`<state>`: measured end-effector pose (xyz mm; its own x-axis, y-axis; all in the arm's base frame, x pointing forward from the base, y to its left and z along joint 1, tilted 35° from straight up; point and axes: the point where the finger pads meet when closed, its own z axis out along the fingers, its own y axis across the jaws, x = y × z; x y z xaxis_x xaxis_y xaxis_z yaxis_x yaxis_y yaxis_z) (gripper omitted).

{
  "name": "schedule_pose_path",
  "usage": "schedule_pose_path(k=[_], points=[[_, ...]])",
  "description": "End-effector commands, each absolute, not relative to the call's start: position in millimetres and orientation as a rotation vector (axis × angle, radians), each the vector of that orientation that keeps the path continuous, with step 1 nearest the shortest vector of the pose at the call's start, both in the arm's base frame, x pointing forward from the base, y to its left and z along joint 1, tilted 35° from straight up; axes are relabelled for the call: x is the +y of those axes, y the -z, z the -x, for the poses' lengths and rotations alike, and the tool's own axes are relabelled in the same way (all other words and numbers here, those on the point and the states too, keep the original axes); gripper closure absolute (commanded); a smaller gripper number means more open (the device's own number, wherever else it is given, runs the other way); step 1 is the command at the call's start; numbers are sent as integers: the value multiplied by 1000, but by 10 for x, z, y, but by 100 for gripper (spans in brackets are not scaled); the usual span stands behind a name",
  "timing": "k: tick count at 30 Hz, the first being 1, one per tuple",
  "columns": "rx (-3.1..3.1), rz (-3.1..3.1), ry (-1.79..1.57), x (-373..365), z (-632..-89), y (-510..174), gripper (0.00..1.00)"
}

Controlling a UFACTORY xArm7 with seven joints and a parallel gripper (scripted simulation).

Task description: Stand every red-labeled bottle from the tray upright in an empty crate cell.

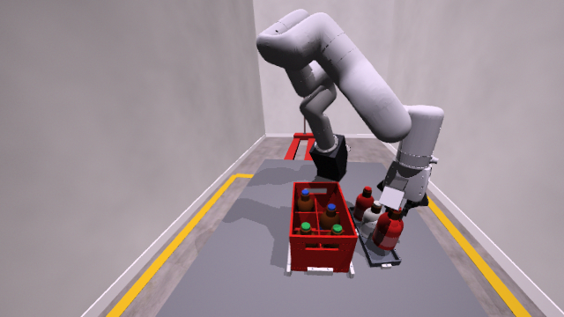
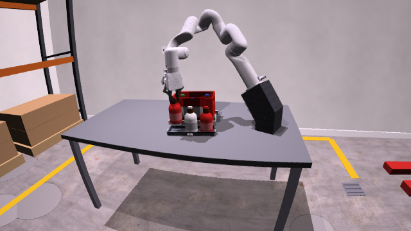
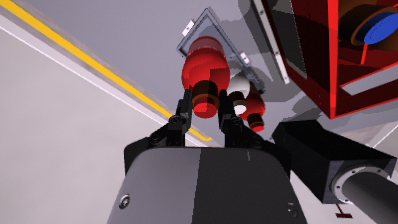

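My gripper (image 1: 397,210) is shut on the neck of a red-labeled bottle (image 1: 388,230) and holds it upright, slightly above the near end of the dark tray (image 1: 380,253). In the wrist view the fingers clamp the neck just below the bottle's red cap (image 3: 205,102). A white-labeled bottle (image 1: 371,216) and a second red-labeled bottle (image 1: 364,202) stand upright on the tray behind it. The red crate (image 1: 322,231) stands just left of the tray. It holds two blue-capped bottles (image 1: 305,200) and two green-capped bottles (image 1: 337,231). An empty cell (image 1: 323,192) shows at its far right.
The arm's black base (image 1: 330,159) stands behind the crate. The table's right edge runs close beside the tray. In the side view, shelving and cardboard boxes (image 2: 38,119) stand on the floor left of the table.
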<state>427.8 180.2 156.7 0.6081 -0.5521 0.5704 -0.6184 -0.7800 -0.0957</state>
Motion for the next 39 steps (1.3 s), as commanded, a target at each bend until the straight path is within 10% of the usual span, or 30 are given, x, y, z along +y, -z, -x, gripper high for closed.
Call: schedule_pose_path(k=[1,39], points=[[-991,-2719,-909,1825,-4268,-1600,100],[-991,-2719,-909,1880,-4174,-1753,100]])
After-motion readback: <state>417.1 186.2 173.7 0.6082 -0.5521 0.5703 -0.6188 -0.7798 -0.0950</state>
